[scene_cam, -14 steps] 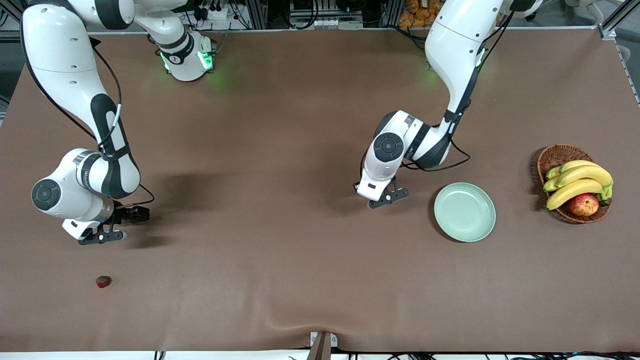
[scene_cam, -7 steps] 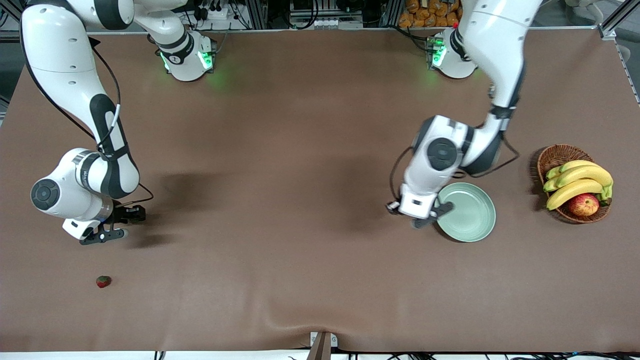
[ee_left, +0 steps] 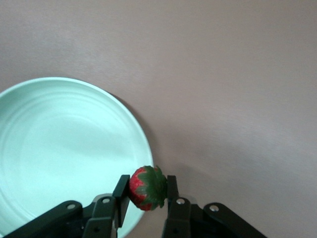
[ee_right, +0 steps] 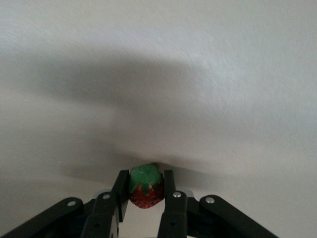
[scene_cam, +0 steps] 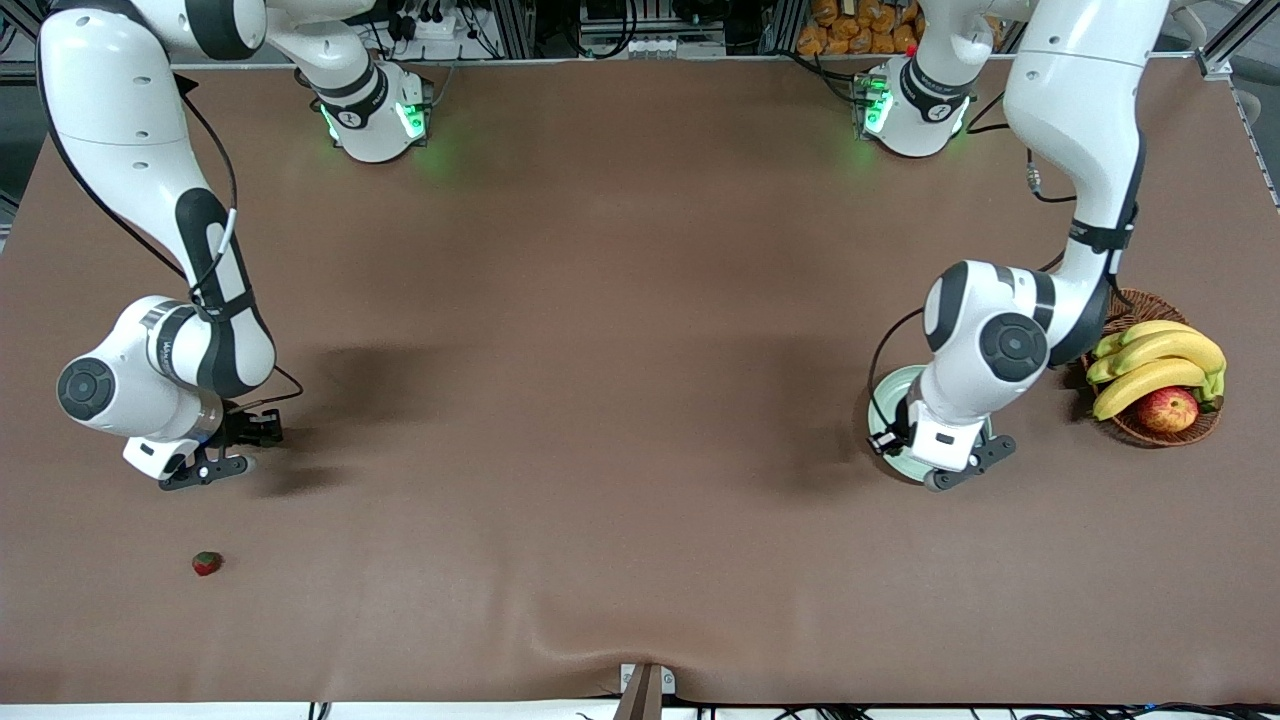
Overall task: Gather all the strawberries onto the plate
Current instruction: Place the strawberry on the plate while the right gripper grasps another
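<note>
My left gripper (scene_cam: pixel 962 464) is over the edge of the pale green plate (scene_cam: pixel 884 392), which the arm largely hides in the front view. In the left wrist view it (ee_left: pixel 147 192) is shut on a red strawberry (ee_left: pixel 147 187) just above the plate's rim (ee_left: pixel 141 144). At the right arm's end, my right gripper (scene_cam: pixel 205 467) is low at the table. The right wrist view shows it (ee_right: pixel 145 191) shut on a second strawberry (ee_right: pixel 146 186). A third strawberry (scene_cam: pixel 207 563) lies loose on the table, nearer to the front camera than that gripper.
A brown wicker basket (scene_cam: pixel 1118 306) with bananas (scene_cam: pixel 1160 352) and a red-yellow apple (scene_cam: pixel 1167 409) stands beside the plate, at the left arm's end. The brown table cover has a raised fold (scene_cam: pixel 600 625) by the front edge.
The left arm swung from mid-table toward the basket, carrying its strawberry over the plate's edge. The right gripper, open a second ago, closed on its strawberry and barely moved.
</note>
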`<action>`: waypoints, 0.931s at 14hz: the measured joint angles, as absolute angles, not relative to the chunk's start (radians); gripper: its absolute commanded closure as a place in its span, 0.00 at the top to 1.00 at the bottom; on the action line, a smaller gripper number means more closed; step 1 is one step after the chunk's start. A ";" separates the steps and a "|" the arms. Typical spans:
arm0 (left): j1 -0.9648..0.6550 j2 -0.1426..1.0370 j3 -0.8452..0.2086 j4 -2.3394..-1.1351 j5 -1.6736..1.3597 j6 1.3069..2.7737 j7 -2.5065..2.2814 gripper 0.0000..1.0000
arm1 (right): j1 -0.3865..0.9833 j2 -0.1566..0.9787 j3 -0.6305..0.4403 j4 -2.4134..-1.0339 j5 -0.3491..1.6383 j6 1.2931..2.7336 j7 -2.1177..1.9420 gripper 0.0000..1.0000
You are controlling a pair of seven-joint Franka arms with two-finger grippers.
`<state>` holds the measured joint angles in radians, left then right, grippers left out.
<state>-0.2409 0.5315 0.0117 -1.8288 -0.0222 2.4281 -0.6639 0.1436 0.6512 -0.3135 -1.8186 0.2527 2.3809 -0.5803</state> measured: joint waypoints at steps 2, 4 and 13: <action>-0.220 0.549 0.012 -1.829 -0.022 2.429 -0.624 0.00 | 0.175 0.644 -0.305 -1.788 0.253 2.385 -0.613 0.00; -0.201 0.568 0.011 -1.821 -0.022 2.429 -0.609 0.00 | 0.213 0.630 -0.290 -1.760 0.253 2.387 -0.634 0.00; -0.169 0.597 0.011 -1.803 -0.022 2.392 -0.553 1.00 | 0.252 0.617 -0.082 -1.691 0.253 2.411 -0.652 0.00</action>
<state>-0.1686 0.5970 0.0110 -1.8030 -0.0222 2.3915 -0.5535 0.2524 0.6171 -0.0821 -1.6914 0.2528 2.4107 -0.6522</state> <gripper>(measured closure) 0.515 0.674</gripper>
